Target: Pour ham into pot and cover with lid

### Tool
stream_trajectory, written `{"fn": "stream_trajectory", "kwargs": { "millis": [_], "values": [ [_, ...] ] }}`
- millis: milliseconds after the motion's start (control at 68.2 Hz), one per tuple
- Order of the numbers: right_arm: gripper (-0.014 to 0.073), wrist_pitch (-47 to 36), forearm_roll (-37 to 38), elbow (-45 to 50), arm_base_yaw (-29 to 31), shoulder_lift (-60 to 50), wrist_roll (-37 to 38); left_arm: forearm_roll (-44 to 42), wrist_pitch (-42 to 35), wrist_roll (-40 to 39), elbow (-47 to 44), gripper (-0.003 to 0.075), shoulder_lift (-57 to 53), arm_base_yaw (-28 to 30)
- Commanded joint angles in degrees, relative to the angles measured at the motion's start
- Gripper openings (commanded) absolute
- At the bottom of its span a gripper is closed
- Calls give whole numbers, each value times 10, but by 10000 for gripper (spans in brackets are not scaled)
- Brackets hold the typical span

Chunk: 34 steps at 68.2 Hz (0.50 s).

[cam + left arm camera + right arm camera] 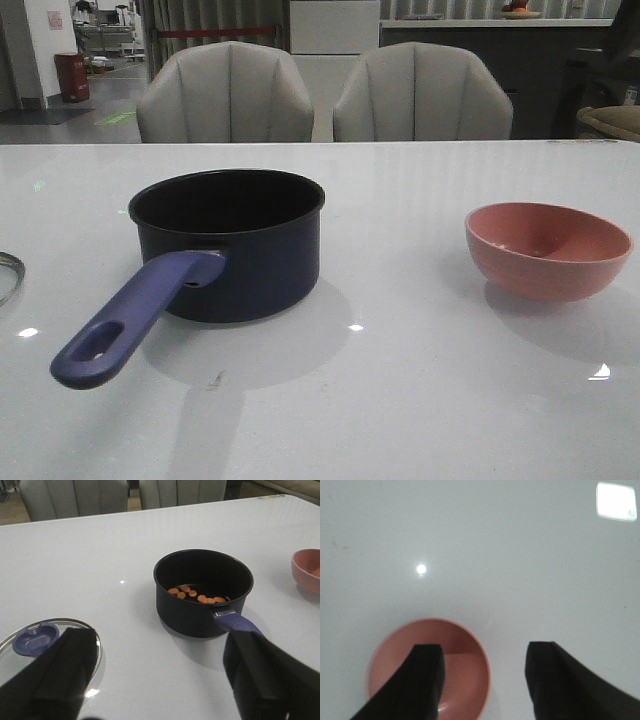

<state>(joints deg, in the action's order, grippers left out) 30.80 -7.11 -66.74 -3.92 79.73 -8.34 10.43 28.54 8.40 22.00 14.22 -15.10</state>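
The dark navy pot (228, 245) stands left of centre on the white table, its purple-blue handle (128, 318) pointing to the front left. In the left wrist view the pot (202, 592) holds several orange-pink ham chunks (196, 594). The glass lid (50, 642) with its purple-blue knob (34, 638) lies flat on the table left of the pot; only its rim (8, 275) shows at the front view's left edge. My left gripper (160, 667) is open and empty above the table between lid and handle. My right gripper (482, 672) is open and empty above the pink bowl (427, 667).
The pink bowl (548, 250) stands upright on the table's right side and looks empty. Two grey chairs (325, 95) stand behind the table's far edge.
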Motion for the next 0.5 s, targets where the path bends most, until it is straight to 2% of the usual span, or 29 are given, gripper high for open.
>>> {"fn": "stream_trajectory", "kwargs": {
  "millis": [0, 249, 484],
  "values": [
    [475, -56, 4, 11, -19, -79, -8, 5, -42, -1, 16, 553, 5, 2],
    [475, -130, -4, 116, -49, -221, -8, 5, -44, -1, 16, 552, 5, 2],
    [475, -240, -4, 265, -88, -378, -8, 5, -46, -1, 16, 553, 5, 2]
  ]
}}
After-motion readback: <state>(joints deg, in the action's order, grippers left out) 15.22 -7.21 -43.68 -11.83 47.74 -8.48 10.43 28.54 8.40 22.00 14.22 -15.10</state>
